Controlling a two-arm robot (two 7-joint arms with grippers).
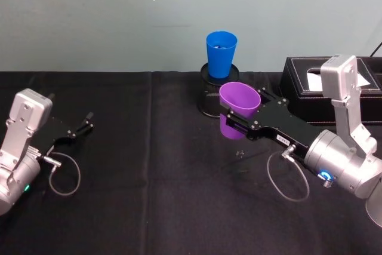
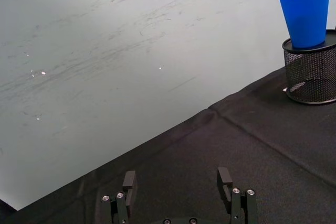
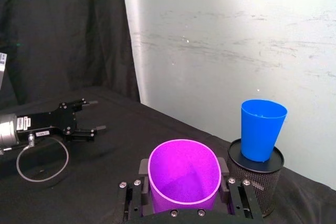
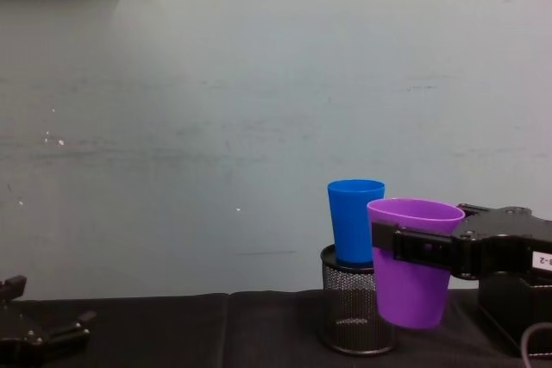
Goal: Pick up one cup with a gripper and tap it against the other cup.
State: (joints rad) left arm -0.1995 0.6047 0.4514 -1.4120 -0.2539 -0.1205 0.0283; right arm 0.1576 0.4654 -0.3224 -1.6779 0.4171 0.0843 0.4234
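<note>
Even, soft indoor light.
Pale painted wall (image 4: 259,84) is evenly lit; matte black cloth tabletop (image 1: 149,195) is rendered dark, shadows faint.

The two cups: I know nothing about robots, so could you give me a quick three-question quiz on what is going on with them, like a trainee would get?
1. True or false: nothing is holding the purple cup.
2. What does the blue cup stand on? A: a plate. B: the black mesh cylinder. C: a stack of books.
3. Fill in: the left arm's jaws are ____ (open or shut).

Key
1. False: the right arm's jaws are clamped on it and hold it in the air, apart from the blue cup.
2. B.
3. Open.
</note>
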